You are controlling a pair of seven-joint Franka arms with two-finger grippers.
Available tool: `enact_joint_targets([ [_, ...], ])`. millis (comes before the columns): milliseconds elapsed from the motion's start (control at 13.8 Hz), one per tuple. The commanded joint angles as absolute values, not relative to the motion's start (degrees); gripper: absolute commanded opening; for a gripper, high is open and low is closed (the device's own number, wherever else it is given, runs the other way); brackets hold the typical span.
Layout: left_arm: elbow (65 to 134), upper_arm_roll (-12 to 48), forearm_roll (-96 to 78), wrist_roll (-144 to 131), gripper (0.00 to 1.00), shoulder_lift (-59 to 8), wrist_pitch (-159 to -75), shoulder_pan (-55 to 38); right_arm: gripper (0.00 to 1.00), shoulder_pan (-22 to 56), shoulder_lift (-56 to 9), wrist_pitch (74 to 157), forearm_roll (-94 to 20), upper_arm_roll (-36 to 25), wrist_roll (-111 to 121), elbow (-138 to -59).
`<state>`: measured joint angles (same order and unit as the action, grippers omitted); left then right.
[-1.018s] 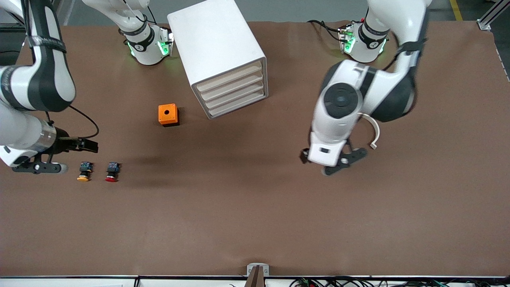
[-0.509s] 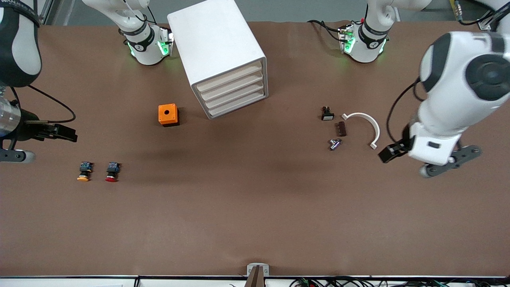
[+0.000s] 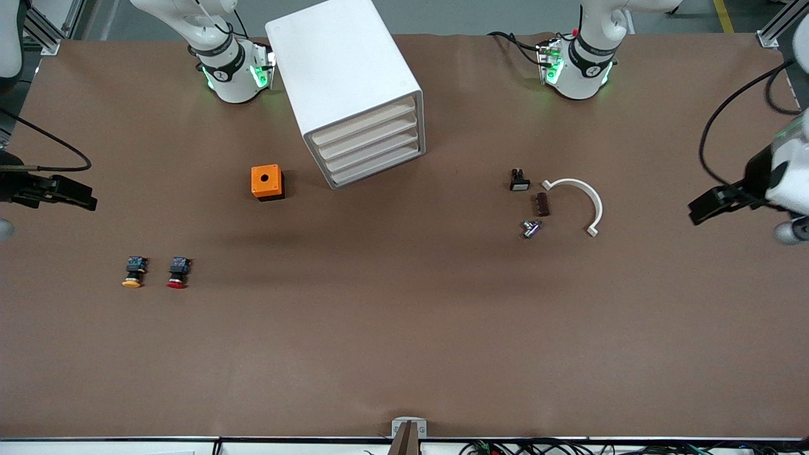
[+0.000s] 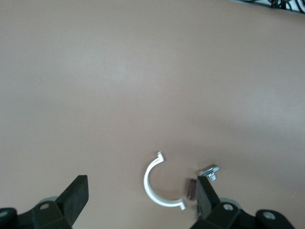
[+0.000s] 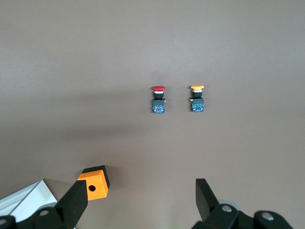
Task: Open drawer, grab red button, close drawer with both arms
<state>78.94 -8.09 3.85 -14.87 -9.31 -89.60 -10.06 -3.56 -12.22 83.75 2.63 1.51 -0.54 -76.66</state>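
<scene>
Table [image 3: 404, 354] of brown matte surface, carrying all the parts. White four-drawer plastic cabinet [image 3: 346, 82] near the edge where the arm bases stand, turned at an angle, every drawer flush. Orange square box with a round hole [image 3: 266, 181] just beside the cabinet's drawer front, toward the right arm's end, also in the right wrist view [image 5: 95, 181].

Small push button with a red round cap and black body [image 3: 177, 272] lying on the table toward the right arm's end, nearer the front camera than the orange box, untouched; seen too from the right wrist [image 5: 158, 99]. Like button with a yellow-orange cap [image 3: 133, 272] just beside it, closer to that end's edge.

Toward the left arm's end: black switch with a white rectangular cap [image 3: 519, 180], dark brown small block [image 3: 541, 204], small silver metal fitting [image 3: 531, 228], and white curved plastic clip [image 3: 581, 199], grouped near one another.

Right gripper [image 5: 140, 202] up over the table's edge at the right arm's end, jaws spread wide, holding nothing. Left gripper [image 4: 143, 200] up over the left arm's end, near that edge, jaws likewise wide and empty.
</scene>
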Motion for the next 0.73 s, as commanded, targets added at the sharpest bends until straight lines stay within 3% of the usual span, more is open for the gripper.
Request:
enact_joint_targets([
  [0,82.3,-6.9,3.0,-11.3,1.0,-4.1,-87.7,-7.1,1.0,-3.7,-12.7,81.7,2.4,1.4,-0.9,-75.3],
  [145,84.5,-6.5,2.9,-10.5,1.0,-1.5,-87.7,-6.3,1.0,-3.7,-12.7,81.1,2.3,1.5,-0.8,-75.3],
  [364,88.9,0.6,2.9,-10.5,1.0,2.4,-88.6,-0.2,1.0,-3.7,-12.7,81.1,2.1,1.6,-0.6,-74.6],
  [655,88.9,0.7,2.3,-10.4,1.0,3.2,-88.5,0.0,1.0,-3.6,-12.8,81.1,2.0,1.8,0.8,-73.8],
])
